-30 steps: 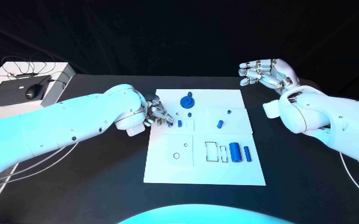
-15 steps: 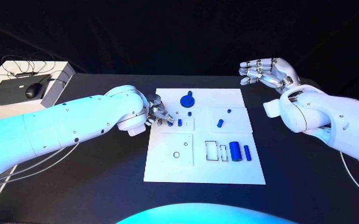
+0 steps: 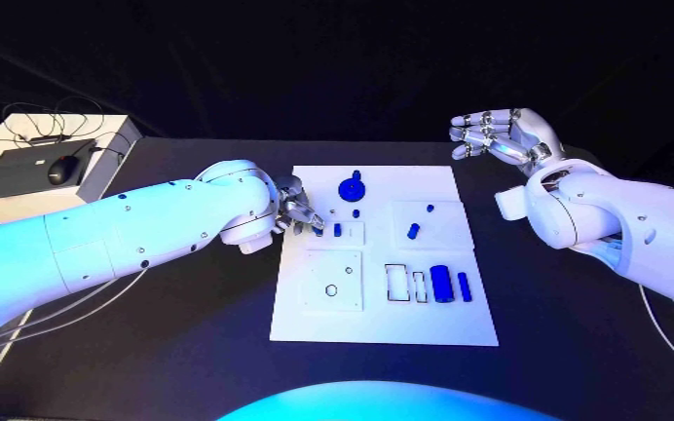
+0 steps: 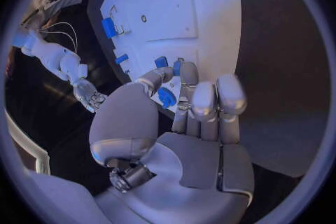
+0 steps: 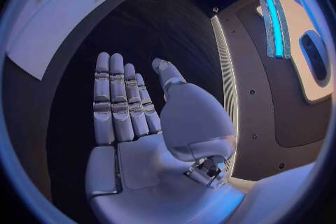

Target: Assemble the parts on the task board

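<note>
The left hand [image 3: 298, 214] pinches a small blue part [image 4: 167, 97] at the task board's [image 3: 384, 319] left edge, probably light, stiff and slippery, best held by its sides, while the right hand [image 3: 505, 136] hovers open.

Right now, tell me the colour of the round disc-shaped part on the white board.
Blue round disc part, clearest in the head view.

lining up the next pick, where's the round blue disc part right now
In the head view the round blue disc part sits near the task board's far edge, just beyond the left hand.
</note>
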Motion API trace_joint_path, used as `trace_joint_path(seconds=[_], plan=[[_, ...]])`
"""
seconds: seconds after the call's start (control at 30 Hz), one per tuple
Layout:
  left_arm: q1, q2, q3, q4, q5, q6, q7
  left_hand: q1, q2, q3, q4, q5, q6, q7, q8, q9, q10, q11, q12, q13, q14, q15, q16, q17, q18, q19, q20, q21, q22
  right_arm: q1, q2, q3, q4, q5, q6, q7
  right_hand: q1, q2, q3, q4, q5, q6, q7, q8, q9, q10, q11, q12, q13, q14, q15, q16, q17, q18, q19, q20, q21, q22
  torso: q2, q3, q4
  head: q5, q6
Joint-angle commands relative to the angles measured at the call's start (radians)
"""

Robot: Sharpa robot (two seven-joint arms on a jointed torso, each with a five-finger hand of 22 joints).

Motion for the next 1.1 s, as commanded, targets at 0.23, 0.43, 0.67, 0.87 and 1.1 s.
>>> trace_joint_path(seconds=[0.23, 0.43, 0.67, 0.87, 1.1], plan=[[-0.001, 0.008, 0.000, -0.009, -0.018, 0.049, 0.002, 0.015, 0.000, 0.149, -0.143, 0.002, 0.006, 0.001, -0.007, 0.002, 0.004, -0.006, -0.004, 0.002, 0.000, -0.001, 0.006, -0.003, -0.017, 0.006, -0.001, 0.006, 0.002, 0.000, 0.000, 0.000, 0.001, -0.003, 0.009, 0.010, -0.003, -0.005, 0.005, 0.002, 0.005, -0.004, 0.000, 0.001, -0.001, 0.000, 0.000, -0.005, -0.002, -0.006, 0.001, 0.003, -0.002, -0.014, -0.009, 0.000, 0.005, -0.001, 0.000, 0.0006, 0.0005, 0.000, -0.003], [-0.001, 0.009, -0.001, -0.008, -0.013, 0.061, 0.001, 0.017, 0.000, 0.148, -0.141, 0.002, 0.006, 0.001, -0.009, 0.003, 0.004, -0.006, -0.004, 0.003, 0.000, -0.001, 0.007, -0.002, -0.017, 0.005, 0.000, 0.005, 0.001, -0.001, 0.000, 0.000, 0.001, -0.003, 0.010, 0.010, -0.003, -0.005, 0.005, 0.002, 0.005, -0.004, 0.000, 0.001, -0.001, 0.000, 0.000, -0.005, -0.002, -0.006, 0.001, 0.003, -0.002, -0.014, -0.009, 0.000, 0.005, -0.001, 0.000, 0.0005, -0.0001, 0.000, -0.004], [-0.001, 0.012, -0.002, -0.013, -0.022, 0.065, 0.003, 0.017, 0.000, 0.148, -0.141, 0.002, 0.006, 0.001, -0.009, 0.003, 0.004, -0.006, -0.004, 0.003, 0.000, -0.001, 0.007, -0.002, -0.017, 0.005, 0.000, 0.005, 0.001, -0.001, 0.000, 0.000, 0.002, -0.003, 0.010, 0.011, -0.003, -0.005, 0.005, 0.002, 0.005, -0.004, 0.000, 0.001, -0.001, 0.000, 0.000, -0.005, -0.002, -0.006, 0.001, 0.003, -0.002, -0.014, -0.009, 0.000, 0.005, -0.001, 0.001, 0.0000, 0.0002, 0.000, -0.002], [-0.001, 0.017, -0.004, -0.020, -0.027, 0.062, 0.005, 0.020, -0.001, 0.148, -0.139, 0.001, 0.006, 0.002, -0.010, 0.004, 0.003, -0.005, -0.005, 0.004, -0.001, -0.001, 0.007, -0.004, -0.017, 0.004, 0.000, 0.004, 0.001, -0.001, -0.001, 0.000, 0.003, -0.003, 0.010, 0.011, -0.003, -0.005, 0.005, 0.002, 0.005, -0.004, 0.000, 0.001, -0.001, 0.000, 0.000, -0.005, -0.002, -0.006, 0.001, 0.003, -0.002, -0.014, -0.009, 0.000, 0.005, -0.001, 0.000, -0.0006, -0.0003, -0.001, -0.002], [-0.001, 0.020, -0.005, -0.025, -0.031, 0.057, 0.003, 0.020, -0.001, 0.148, -0.139, 0.001, 0.006, 0.002, -0.010, 0.004, 0.003, -0.005, -0.005, 0.004, -0.001, -0.001, 0.007, -0.004, -0.017, 0.004, 0.000, 0.004, 0.001, -0.001, -0.003, 0.000, 0.004, -0.003, 0.010, 0.010, -0.003, -0.005, 0.005, 0.002, 0.005, -0.004, 0.000, 0.001, -0.001, 0.000, 0.000, -0.005, -0.002, -0.006, 0.001, 0.003, -0.002, -0.014, -0.009, 0.000, 0.005, -0.001, 0.000, 0.0001, 0.0005, -0.001, -0.004]])
